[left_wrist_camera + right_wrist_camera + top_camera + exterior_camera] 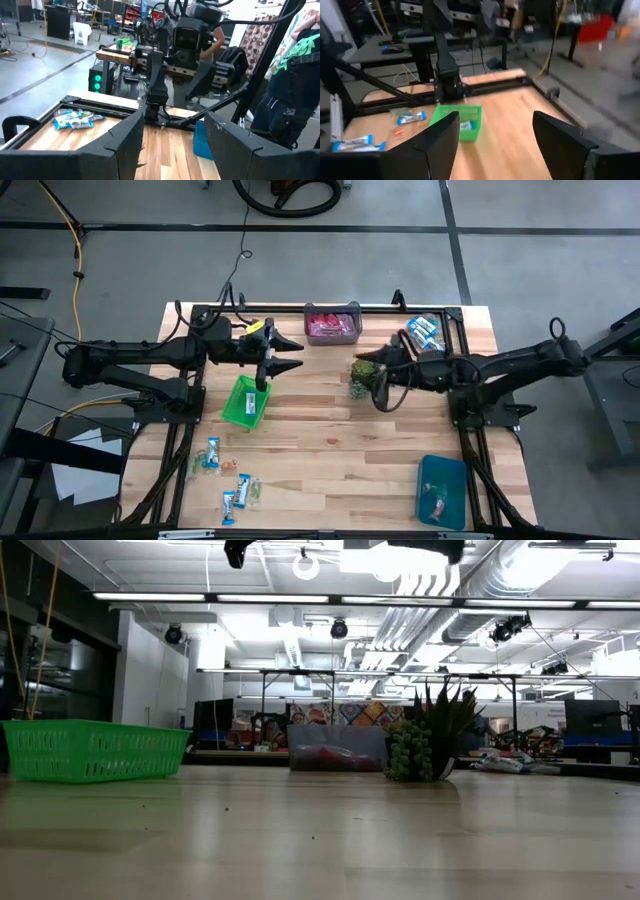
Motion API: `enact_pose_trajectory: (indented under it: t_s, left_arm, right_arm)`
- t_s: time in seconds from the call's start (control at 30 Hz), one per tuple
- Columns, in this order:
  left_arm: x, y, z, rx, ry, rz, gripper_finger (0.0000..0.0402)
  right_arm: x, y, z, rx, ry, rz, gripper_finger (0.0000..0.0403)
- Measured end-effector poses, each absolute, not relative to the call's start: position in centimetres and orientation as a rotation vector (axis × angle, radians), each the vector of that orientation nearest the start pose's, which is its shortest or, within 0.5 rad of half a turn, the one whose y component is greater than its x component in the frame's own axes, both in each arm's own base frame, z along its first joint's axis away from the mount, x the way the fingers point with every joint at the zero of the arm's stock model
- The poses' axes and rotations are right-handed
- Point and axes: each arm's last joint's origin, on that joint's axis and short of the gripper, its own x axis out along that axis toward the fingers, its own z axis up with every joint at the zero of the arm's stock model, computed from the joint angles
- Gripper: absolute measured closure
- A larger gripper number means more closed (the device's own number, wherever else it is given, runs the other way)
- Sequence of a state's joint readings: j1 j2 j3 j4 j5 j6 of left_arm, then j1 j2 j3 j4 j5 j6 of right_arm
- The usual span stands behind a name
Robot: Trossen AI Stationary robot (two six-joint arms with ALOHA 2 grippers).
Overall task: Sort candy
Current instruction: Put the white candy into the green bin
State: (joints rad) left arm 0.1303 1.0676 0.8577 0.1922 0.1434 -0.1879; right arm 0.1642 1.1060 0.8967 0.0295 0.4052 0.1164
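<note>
On the wooden table, loose candy lay well clear of both spread, empty grippers, left gripper and right gripper. The wrappers looked light, thin and slippery; pinching across a flat middle seemed best.

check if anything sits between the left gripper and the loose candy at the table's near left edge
The green basket sits just below the left gripper, partly on the line toward the loose candy. Beyond the basket the wood is bare. The gripper is raised, so it can likely pass over.
</note>
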Motion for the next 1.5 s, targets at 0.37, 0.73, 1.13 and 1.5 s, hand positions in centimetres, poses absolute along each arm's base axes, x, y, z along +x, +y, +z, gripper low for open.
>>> enact_pose_trajectory:
  t_s: [0.37,0.73,1.13,1.5]
  left_arm:
    - [24.0,2.7,34.0,-0.184,0.025,-0.010,0.0204]
    - [24.0,2.8,33.9,-0.155,0.032,0.013,0.0204]
    - [23.9,1.2,33.1,-0.326,0.205,-0.081,0.0204]
    - [17.5,-10.0,26.2,-1.005,1.242,0.005,0.0204]
  right_arm:
    - [26.0,0.9,32.8,0.031,0.126,-0.192,0.0155]
    - [26.0,0.6,32.7,0.030,0.138,-0.204,0.0155]
    - [26.0,0.5,32.6,0.029,0.146,-0.206,0.0155]
    - [25.7,0.1,31.5,0.095,0.260,-0.235,0.0155]
